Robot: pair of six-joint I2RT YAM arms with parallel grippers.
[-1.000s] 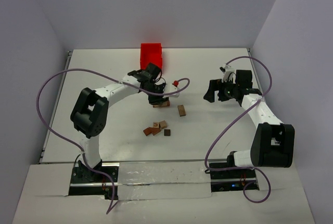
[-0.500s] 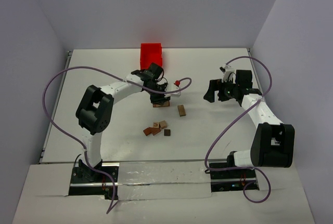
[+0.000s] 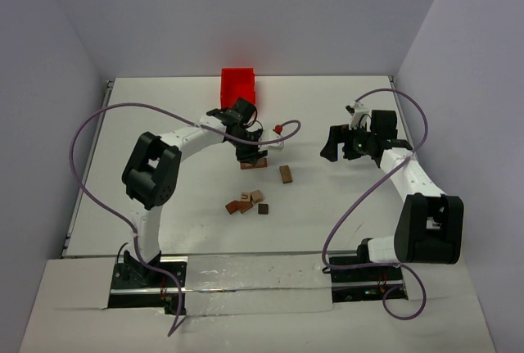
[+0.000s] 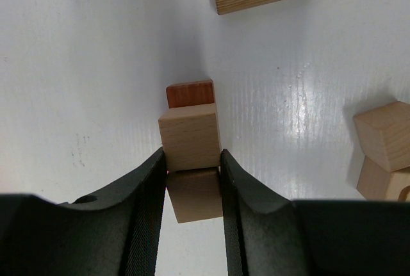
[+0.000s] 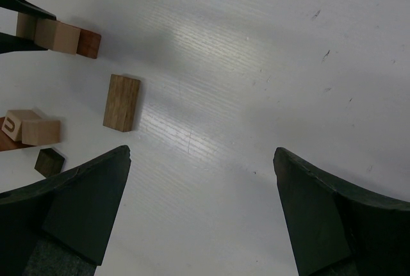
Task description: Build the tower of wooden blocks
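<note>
The wood block tower (image 3: 254,163) sits around the middle of the bench (image 3: 164,107), a little toward the far edge and in front of the red bin (image 3: 238,88), which is against that edge. My left claw (image 4: 191,154) is right over it, pinching the light tan cube (image 4: 189,132) by its two opposite side faces. A reddish-brown block (image 4: 190,94) touches that cube on one side and another tan piece (image 4: 194,194) on the other, though I cannot tell from these views which lies on top. I judge these pieces light, rigid and smooth-faced, so they should slide or topple at the slightest nudge. I would hold each one square across flat parallel faces, low and centred, and open the claw slowly without dragging sideways. Spare stock lies toward the near edge: a flat rectangle (image 3: 286,174) just right of the tower, a huddle of loose blocks (image 3: 246,203), and a dark cube (image 3: 263,208) beside them. My right claw (image 5: 202,154) hangs spread wide and empty over bare surface toward the right edge, well apart from the tower.
</note>
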